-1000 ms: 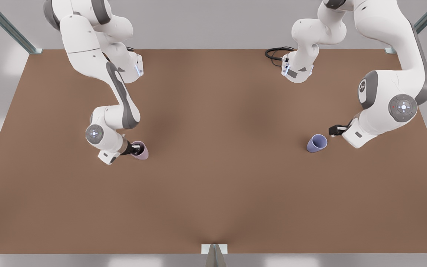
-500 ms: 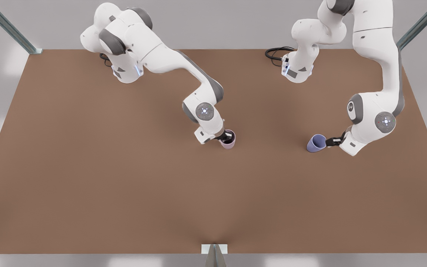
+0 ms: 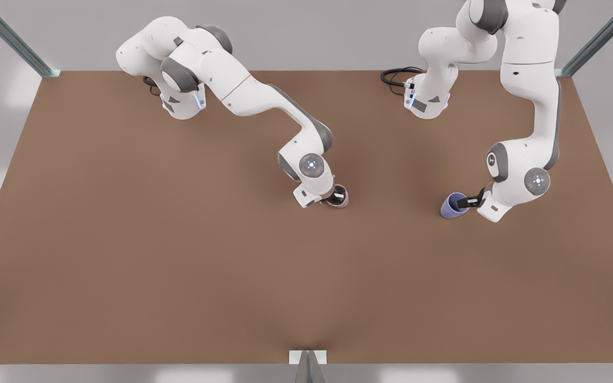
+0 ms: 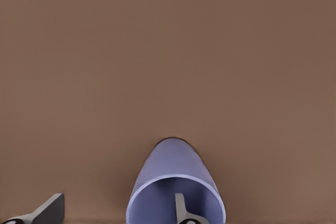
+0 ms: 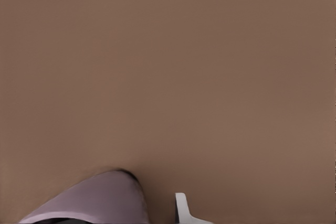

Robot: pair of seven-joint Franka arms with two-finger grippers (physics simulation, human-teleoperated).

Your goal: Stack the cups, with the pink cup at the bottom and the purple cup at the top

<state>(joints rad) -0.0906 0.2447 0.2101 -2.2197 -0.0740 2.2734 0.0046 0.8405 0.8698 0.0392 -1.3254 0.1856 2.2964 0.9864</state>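
Left gripper (image 3: 465, 202) under my control straddles the purple cup's (image 3: 453, 206) rim, fingers spread, one inside. Right gripper (image 3: 337, 199) is open at the pink cup on the table (image 3: 125, 239).

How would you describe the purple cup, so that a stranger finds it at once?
On the brown table, look toward the front view's right. There the left gripper straddles the rim of the purple cup. It is bluish lavender; the pink cup, mid-table at the right gripper, is mauve.
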